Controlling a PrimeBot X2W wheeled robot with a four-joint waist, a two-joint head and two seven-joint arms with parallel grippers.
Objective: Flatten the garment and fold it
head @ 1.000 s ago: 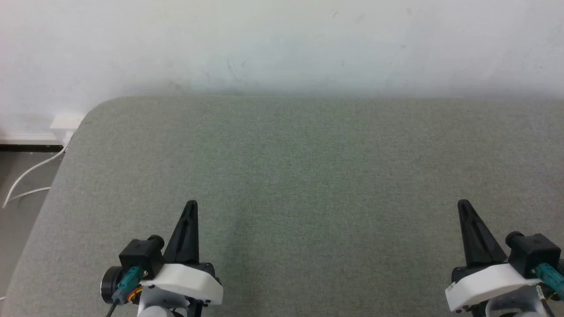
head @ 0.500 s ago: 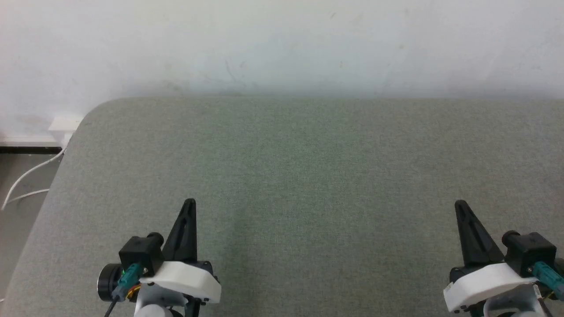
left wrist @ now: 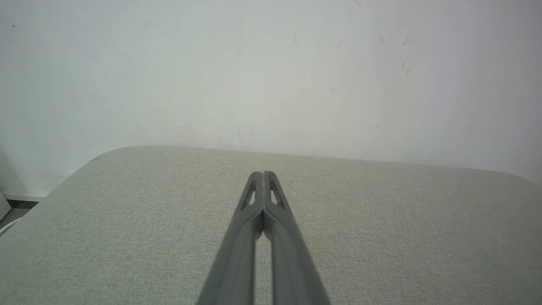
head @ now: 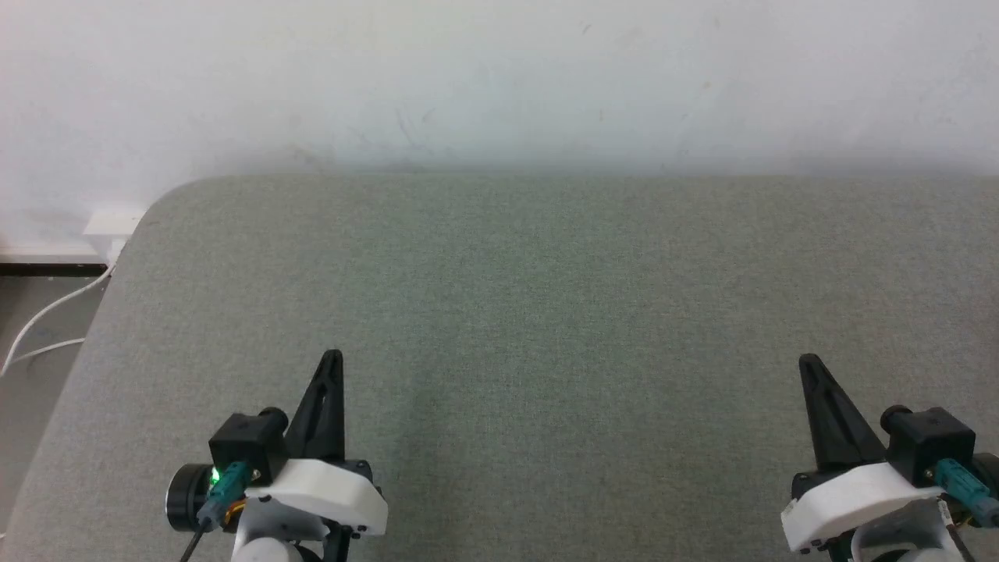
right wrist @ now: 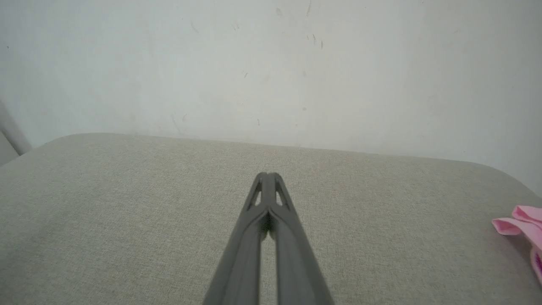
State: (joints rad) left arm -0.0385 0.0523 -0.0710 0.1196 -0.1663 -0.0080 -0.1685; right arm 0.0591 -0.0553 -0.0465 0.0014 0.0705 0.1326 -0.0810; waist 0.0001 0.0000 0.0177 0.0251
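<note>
A corner of the pink garment [right wrist: 523,226] lies on the grey surface at the far right edge of the right wrist view, well to the right of my right gripper [right wrist: 267,174]; the rest of it is cut off by the frame. Both grippers are shut, fingertips pressed together with nothing between them. In the head view my left gripper [head: 333,357] stands at the lower left and my right gripper [head: 808,361] at the lower right, both above the grey fabric table [head: 546,297]. In the left wrist view the left gripper [left wrist: 263,173] points toward the wall.
A white wall [head: 499,78] rises right behind the table's far edge. The table's rounded left corner [head: 168,195] drops to the floor, where white cables [head: 47,316] and a white box [head: 109,226] lie by the wall.
The head view has shifted slightly, so both grippers sit a little higher and further left in it. A green light now shows on the left wrist. Nothing else differs.
</note>
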